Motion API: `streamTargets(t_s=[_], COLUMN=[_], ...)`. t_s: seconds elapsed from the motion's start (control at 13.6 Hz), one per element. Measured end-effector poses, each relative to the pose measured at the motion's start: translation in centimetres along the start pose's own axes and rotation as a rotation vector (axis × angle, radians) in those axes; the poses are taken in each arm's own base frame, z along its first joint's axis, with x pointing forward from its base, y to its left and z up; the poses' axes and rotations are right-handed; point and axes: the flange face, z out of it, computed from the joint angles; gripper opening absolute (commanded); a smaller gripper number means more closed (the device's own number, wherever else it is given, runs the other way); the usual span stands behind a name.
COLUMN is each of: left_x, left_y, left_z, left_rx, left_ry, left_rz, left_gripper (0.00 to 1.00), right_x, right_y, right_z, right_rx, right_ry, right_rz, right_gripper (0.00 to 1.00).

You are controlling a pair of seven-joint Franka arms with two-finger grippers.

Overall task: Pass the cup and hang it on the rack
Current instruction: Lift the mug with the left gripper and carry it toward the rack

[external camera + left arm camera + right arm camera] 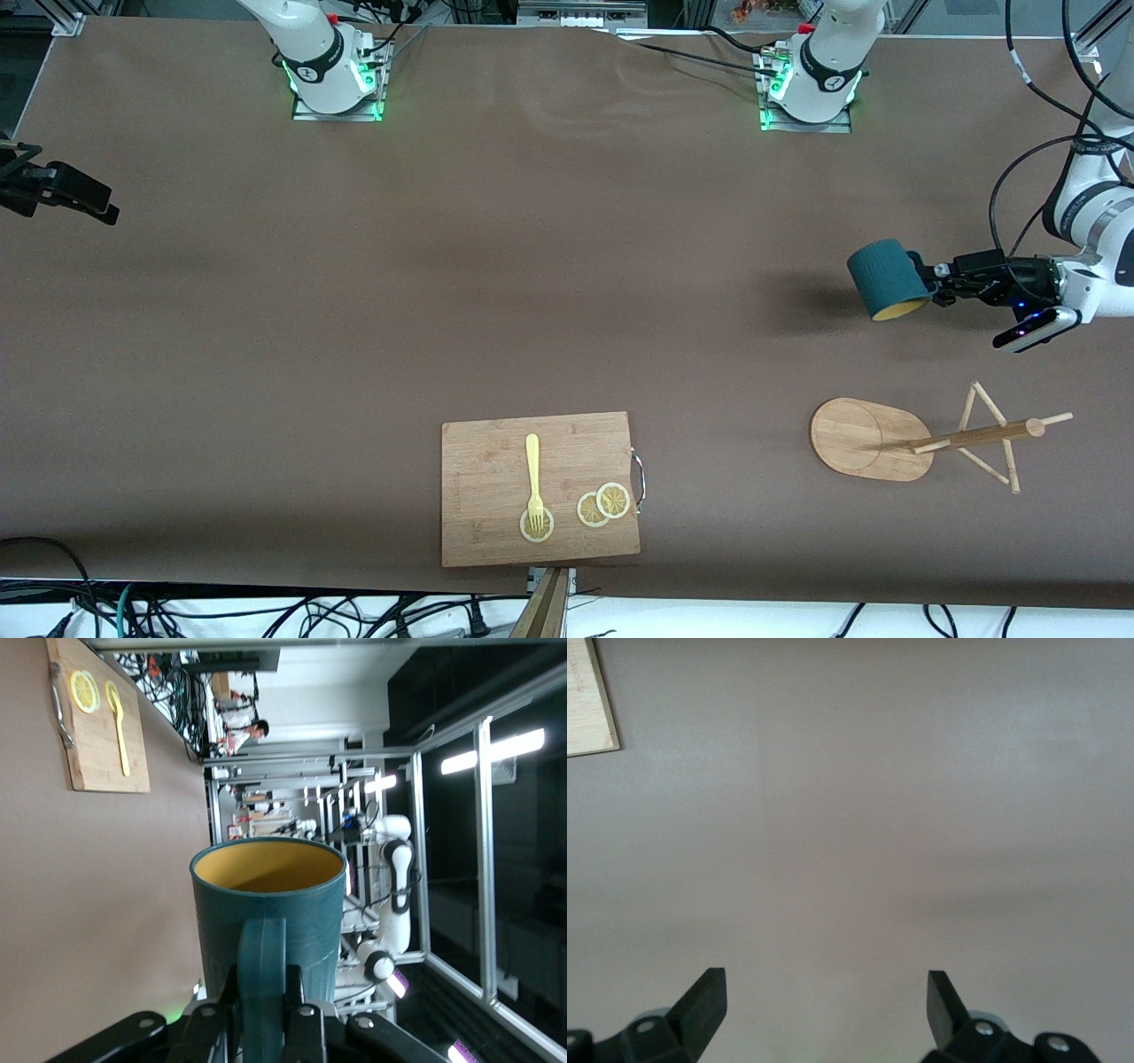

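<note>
Cup (889, 280) hung on its side over table (532, 266), handle pinched by left gripper (941, 290) at cup's 3 o'clock; rack (921, 439) at 6 o'clock. Right gripper (826, 999) waited, fingers spread.

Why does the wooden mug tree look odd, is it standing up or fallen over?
Standing up. The rack stands upright on the table, its post and pegs above the surface and its oval base flat. The left gripper holds the cup above the table.
</note>
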Motion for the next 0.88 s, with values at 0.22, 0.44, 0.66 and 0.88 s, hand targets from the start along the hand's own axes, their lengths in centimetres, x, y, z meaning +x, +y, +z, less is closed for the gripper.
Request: streamTargets(t_s=[0.22,0.44,0.66,0.88], left_x=[1.0,2.5,3.2,4.5], left_y=[-0.2,0.6,0.2,-1.0], left_z=[-1.5,-1.8,-2.3,-3.1], left_rx=[-0.051,-0.105,-0.143,-0.186], left_ry=[0.077,0.128,0.170,0.216], left_rz=[-0.057,-0.137,-0.193,-0.185], left_gripper=[0.01,0.01,0.01,0.01], right_x=[0.0,0.0,0.0,0.0], right_y=[0.0,0.0,0.0,0.0], right_z=[0.0,0.0,0.0,0.0], right_rx=[0.000,0.000,0.000,0.000], right_ry=[0.000,0.000,0.000,0.000], right_rz=[0.000,0.000,0.000,0.000], right_gripper=[1.00,1.00,1.00,1.00])
